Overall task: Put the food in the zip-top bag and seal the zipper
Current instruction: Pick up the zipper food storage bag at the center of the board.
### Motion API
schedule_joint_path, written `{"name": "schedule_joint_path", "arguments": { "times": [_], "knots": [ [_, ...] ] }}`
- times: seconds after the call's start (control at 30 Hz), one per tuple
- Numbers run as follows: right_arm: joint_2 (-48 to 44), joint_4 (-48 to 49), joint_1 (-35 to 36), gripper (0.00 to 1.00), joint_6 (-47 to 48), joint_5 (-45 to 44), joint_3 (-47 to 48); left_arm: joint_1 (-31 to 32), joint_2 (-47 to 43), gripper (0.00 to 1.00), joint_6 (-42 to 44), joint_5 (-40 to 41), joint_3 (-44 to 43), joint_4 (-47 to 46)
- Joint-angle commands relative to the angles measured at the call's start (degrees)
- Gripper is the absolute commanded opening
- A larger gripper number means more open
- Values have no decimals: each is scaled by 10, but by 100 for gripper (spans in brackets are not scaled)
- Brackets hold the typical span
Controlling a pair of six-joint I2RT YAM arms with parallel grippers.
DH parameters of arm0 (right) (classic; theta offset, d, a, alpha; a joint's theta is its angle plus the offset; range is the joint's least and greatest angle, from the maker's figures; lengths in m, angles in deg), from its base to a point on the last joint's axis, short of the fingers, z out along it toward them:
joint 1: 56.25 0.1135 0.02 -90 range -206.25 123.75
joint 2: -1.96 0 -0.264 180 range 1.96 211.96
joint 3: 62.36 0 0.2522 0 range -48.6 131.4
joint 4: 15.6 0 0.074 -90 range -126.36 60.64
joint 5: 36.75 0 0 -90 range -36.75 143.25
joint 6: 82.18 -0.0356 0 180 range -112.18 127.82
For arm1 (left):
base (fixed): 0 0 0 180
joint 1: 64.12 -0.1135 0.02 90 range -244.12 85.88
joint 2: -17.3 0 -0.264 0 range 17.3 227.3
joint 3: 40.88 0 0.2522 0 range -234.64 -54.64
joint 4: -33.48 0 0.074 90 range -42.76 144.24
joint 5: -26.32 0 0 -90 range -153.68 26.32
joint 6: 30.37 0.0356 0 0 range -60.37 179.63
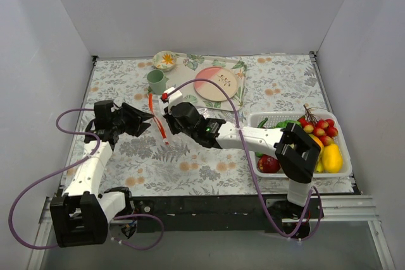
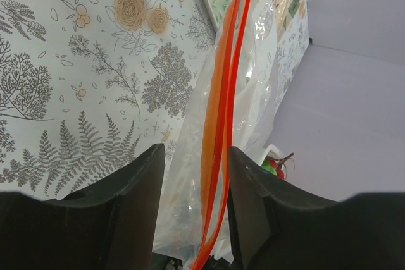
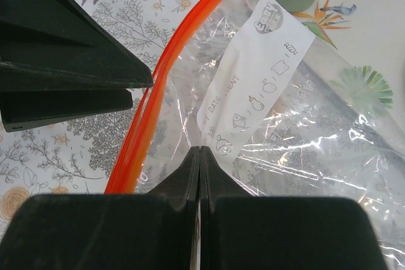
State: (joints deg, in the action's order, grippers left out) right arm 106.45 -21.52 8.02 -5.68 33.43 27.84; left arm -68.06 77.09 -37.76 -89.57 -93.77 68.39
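Zip-top bag [image 2: 253,80] held edge-up over mid-table [image 1: 190,162], zipper [image 2: 221,93] straddled by the spread left claw [image 2: 193,162], film pinched by the pressed-together right claw [image 3: 199,151], both arms reached inward, food [image 1: 323,128] seen in basket [image 1: 269,117] at right edge.

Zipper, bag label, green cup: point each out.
zipper [image 2: 218,124], left wrist view, middle of the red-orange strip
bag label [image 3: 253,80], right wrist view, centre of the white patch
green cup [image 1: 155,85], top external view, its side wall

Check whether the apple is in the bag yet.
No, the apple lies in the basket, apart from the bag.
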Motion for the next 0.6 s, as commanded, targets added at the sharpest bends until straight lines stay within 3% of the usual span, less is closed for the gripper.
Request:
{"name": "schedule_joint_path", "arguments": {
  "times": [0.0, 0.57],
  "knots": [
    [-17, 15, 2, 1, 8, -19, 32, 3, -14, 46, 0, 5, 1, -4],
    [-13, 8, 10, 1, 14, -21, 42, 3, -3, 41, 4, 8, 4, -6]
  ]
}}
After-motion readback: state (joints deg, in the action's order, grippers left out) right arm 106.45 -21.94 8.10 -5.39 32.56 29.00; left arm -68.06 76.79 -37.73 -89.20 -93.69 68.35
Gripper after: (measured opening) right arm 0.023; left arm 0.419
